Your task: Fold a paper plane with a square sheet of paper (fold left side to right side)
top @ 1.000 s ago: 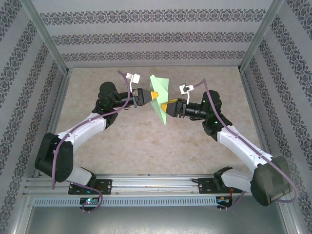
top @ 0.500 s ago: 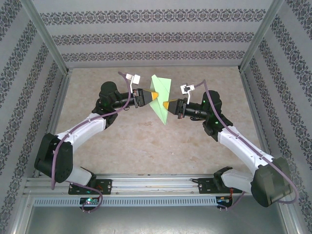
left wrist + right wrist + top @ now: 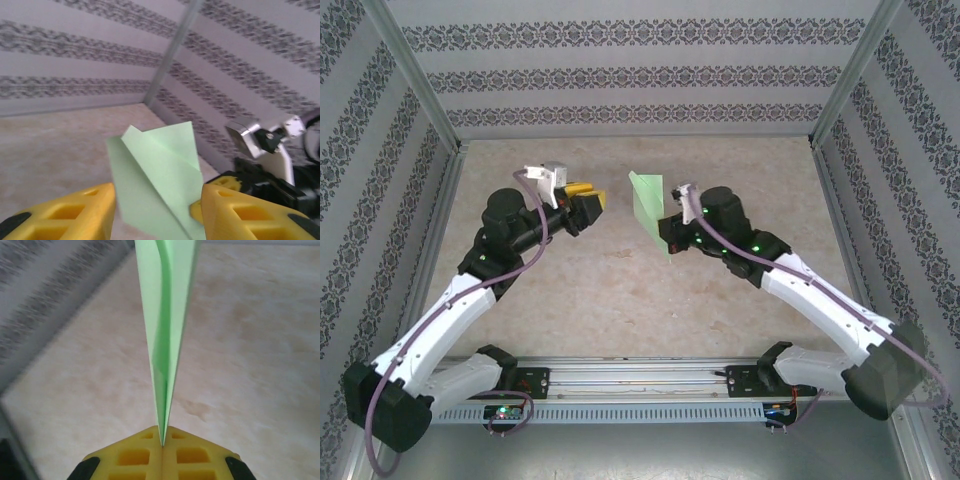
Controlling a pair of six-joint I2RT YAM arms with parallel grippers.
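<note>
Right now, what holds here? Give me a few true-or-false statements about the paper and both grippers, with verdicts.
1. The right gripper is shut on the green paper. True.
2. The left gripper is gripping the paper too. False: its jaws stand open and it is apart from the paper.
3. The paper lies flat on the table. False: the right gripper holds it up, clear of the table.
4. The paper is folded, with layers and creases showing. True.
</note>
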